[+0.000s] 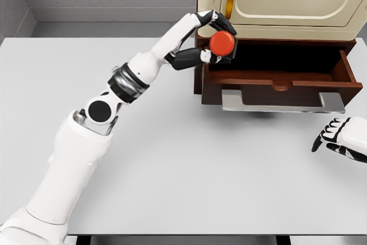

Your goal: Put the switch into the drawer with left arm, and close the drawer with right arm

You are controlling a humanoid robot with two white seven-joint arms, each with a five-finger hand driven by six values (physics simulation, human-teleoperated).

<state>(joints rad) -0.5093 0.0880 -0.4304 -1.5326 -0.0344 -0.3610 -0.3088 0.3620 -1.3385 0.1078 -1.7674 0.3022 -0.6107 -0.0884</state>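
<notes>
Left hand point(213, 41): I see it raised at the left end of the open drawer, fingers clenched around the switch.
Switch point(222, 43): a red round piece, held in the air over the drawer's left corner; dark fingers point(223, 23) curl over its top and the thumb lies under and to its left, so I see it pinched between them.
Drawer point(281, 78): dark brown wood, pulled out toward me, with a grey handle bar along the front.
Cabinet point(287, 4): cream body above the drawer, standing on the table's far right.
Right hand point(339, 137): I see it low at the right edge over the table point(172, 159), fingers relaxed and holding nothing, well apart from the drawer front.
</notes>
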